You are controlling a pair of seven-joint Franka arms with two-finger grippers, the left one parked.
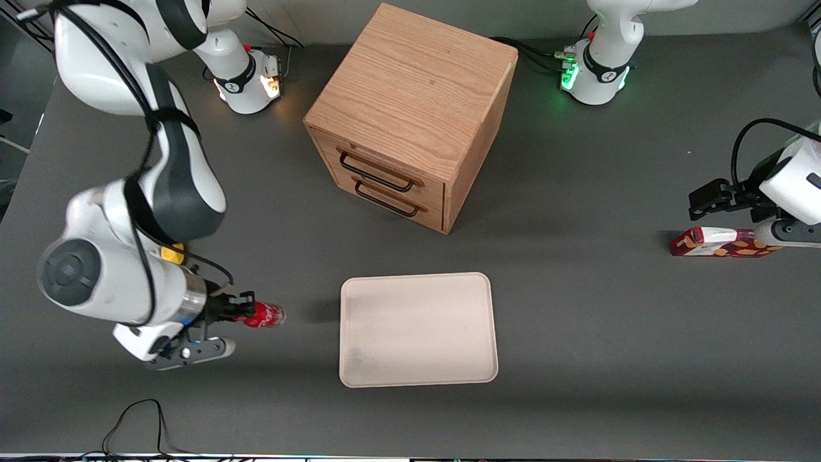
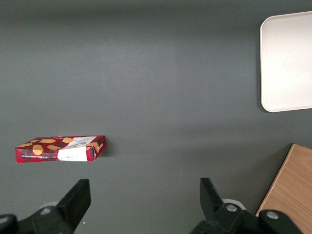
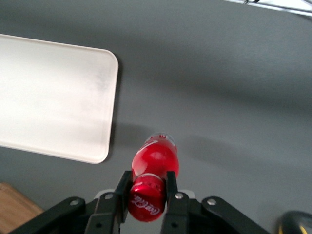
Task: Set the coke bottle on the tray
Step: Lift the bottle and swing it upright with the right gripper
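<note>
At the lower left of the front view, the gripper [image 1: 238, 310] holds the coke bottle [image 1: 262, 315] by its neck, just under the red cap. In the right wrist view the two black fingers [image 3: 123, 191] press the neck from either side, closed down to little more than the cap's width, so the gripper [image 3: 146, 187] is clamped on the bottle [image 3: 155, 165] and touches nothing else. The bottle hangs from that grip with its body pointing away from the wrist; I judge that it is lifted clear of the grey table [image 1: 577, 308], since a soft shadow lies on the surface apart from it, though how high cannot be told. A hold at the neck leaves the base free, which would suit setting it down upright. The tray [image 1: 418, 330] sits in the lower middle of the front view, near the bottle but not under it, with bare table between them; the wrist camera shows the rounded corner of the tray [image 3: 58, 102] close by. It looks bare and flat with a low rim, so any spot inside the rim should serve. The task appears midway: bottle grasped, carry not yet finished. The oak drawer cabinet [image 1: 410, 115] stands at the upper middle, farther from the camera than the tray, and a red patterned carton [image 1: 721, 242] lies toward the parked arm's end of the table, both well apart from the path.
</note>
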